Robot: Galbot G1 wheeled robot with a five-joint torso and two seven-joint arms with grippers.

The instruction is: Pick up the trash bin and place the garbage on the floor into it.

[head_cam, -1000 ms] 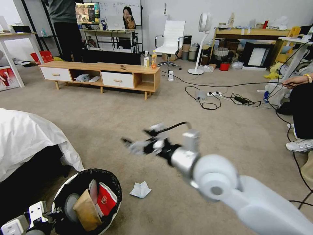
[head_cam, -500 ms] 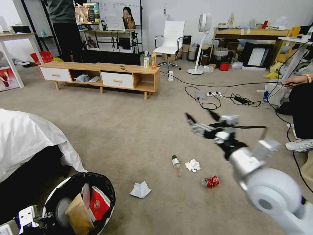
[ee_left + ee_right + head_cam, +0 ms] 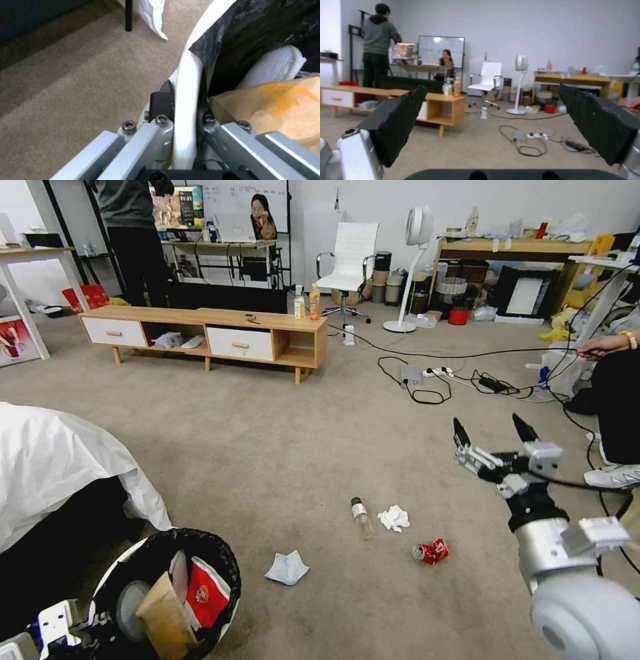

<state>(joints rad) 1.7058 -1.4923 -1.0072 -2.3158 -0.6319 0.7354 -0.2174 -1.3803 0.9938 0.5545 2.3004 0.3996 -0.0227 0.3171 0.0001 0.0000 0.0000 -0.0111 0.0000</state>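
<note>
L hand (image 3: pixel 186 117) clamped on bin (image 3: pixel 120 580) rim, bin low at robot's left w/ cardboard (image 3: pixel 163 620) + packet (image 3: pixel 203 597) inside. R hand (image 3: pixel 497 437) jaws apart, up in air, empty. Bottle (image 3: pixel 361 517), tissues (image 3: pixel 394 517), can (image 3: pixel 431 551) on floor (image 3: pixel 267 447). Risk: thin rim grip slips, bin tips, spills.

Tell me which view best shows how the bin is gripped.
Left wrist view: the left end effector pinches the bin rim, one finger each side. Head view has the bin but little of the grip; right wrist view faces the room.
</note>
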